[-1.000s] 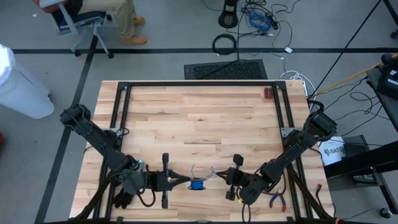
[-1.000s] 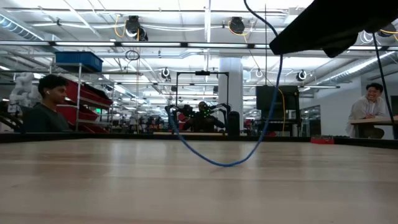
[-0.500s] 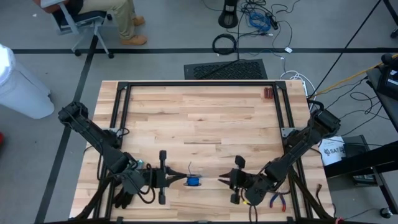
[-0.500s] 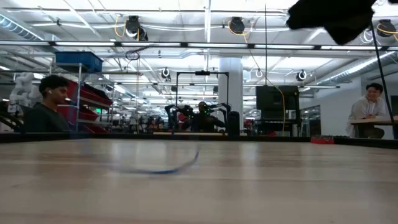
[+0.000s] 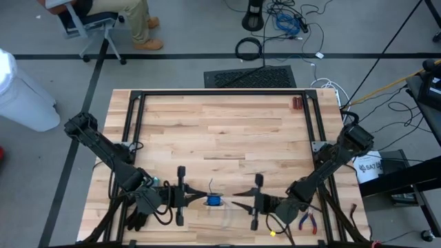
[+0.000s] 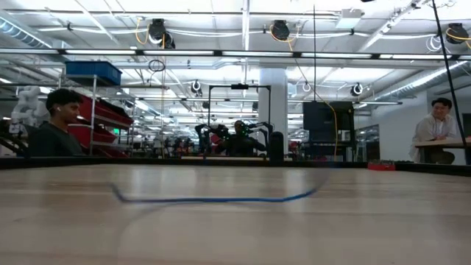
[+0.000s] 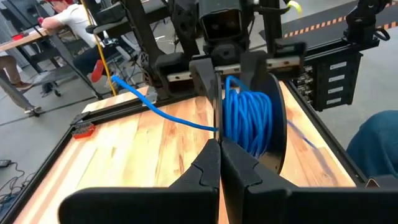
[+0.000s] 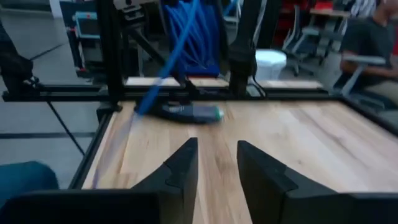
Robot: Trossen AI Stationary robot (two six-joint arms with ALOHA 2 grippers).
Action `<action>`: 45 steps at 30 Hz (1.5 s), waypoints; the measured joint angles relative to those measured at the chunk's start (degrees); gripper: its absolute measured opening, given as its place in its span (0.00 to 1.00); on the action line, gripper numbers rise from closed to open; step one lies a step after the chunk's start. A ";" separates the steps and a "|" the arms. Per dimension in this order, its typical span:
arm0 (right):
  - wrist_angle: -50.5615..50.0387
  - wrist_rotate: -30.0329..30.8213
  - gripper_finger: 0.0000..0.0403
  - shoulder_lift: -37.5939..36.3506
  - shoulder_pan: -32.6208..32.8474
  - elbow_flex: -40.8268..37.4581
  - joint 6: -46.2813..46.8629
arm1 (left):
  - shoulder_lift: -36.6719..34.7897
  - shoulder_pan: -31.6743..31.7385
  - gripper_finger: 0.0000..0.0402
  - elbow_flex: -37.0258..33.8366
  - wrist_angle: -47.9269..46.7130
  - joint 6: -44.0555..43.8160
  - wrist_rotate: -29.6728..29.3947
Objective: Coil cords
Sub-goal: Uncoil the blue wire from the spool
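Observation:
The cords are one thin blue wire, wound into a small coil [image 5: 214,200] near the table's front edge. My left gripper [image 5: 200,200] is shut on the coil [image 7: 249,121]. A loose tail [image 7: 155,111] leaves the coil, and a stretch of wire [image 6: 213,198] swings in the air above the tabletop. My right gripper [image 5: 238,203] stands open just right of the coil, pointing at it and holding nothing; its wrist view shows the coil [image 8: 193,37] ahead of the spread fingers [image 8: 216,165]. My left gripper pinches the coil's near edge [image 7: 221,127] between its two shut fingers, coming level from the table's left. The coil stands on edge beyond the fingertips. Whether it rests on the table I cannot tell. Its tail hangs slack.
Red-handled pliers [image 5: 308,222] lie at the near right and a black glove [image 5: 138,220] at the near left. A black metal frame [image 5: 220,93] borders the table, with a small dark red object [image 5: 296,103] at its far right. People sit beyond the table [image 6: 55,125].
My right gripper has opened and let go of the wire. It has then moved toward the table's left, closer to the coil, and turned level. The wire that hung in a loop between the grippers is now free at one end and swings from the coil in the air.

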 joint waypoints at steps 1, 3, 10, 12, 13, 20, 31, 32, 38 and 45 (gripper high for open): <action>1.73 0.00 0.27 0.98 -0.46 0.00 -1.15 | 0.00 0.00 0.00 0.00 0.02 -0.01 0.00; 3.64 -0.12 0.29 2.39 -1.20 -0.02 -1.73 | 0.00 0.00 0.00 0.00 0.05 -0.03 0.00; 9.48 -4.44 0.33 3.85 -2.82 -0.02 -2.26 | 0.00 0.00 0.00 0.00 0.17 -0.03 0.02; 11.31 -4.74 0.33 3.85 -2.78 -0.02 -4.14 | 0.00 0.00 0.00 0.00 0.18 -0.03 0.02; 12.08 -4.77 0.33 3.85 -2.78 -0.02 -5.16 | 0.00 0.00 0.00 0.00 0.21 -0.03 0.02; 13.21 -4.68 0.33 3.79 -2.76 -0.02 -6.29 | 0.02 0.00 0.00 0.00 0.20 -1.45 0.02; 14.06 -4.41 0.33 3.77 -3.89 -0.02 -8.86 | 0.02 0.00 0.00 0.00 0.02 -1.43 0.02; 14.04 -4.40 0.33 3.77 -3.93 -0.02 -8.87 | 0.02 0.00 0.00 0.00 0.02 -1.43 0.02; 14.08 -4.17 0.32 3.77 -3.92 -0.02 -9.05 | 0.04 0.00 0.00 0.00 0.02 -1.43 0.02; 14.07 -4.69 0.22 3.77 -4.68 -0.02 -8.91 | 0.04 0.00 0.00 0.00 0.02 -1.43 0.18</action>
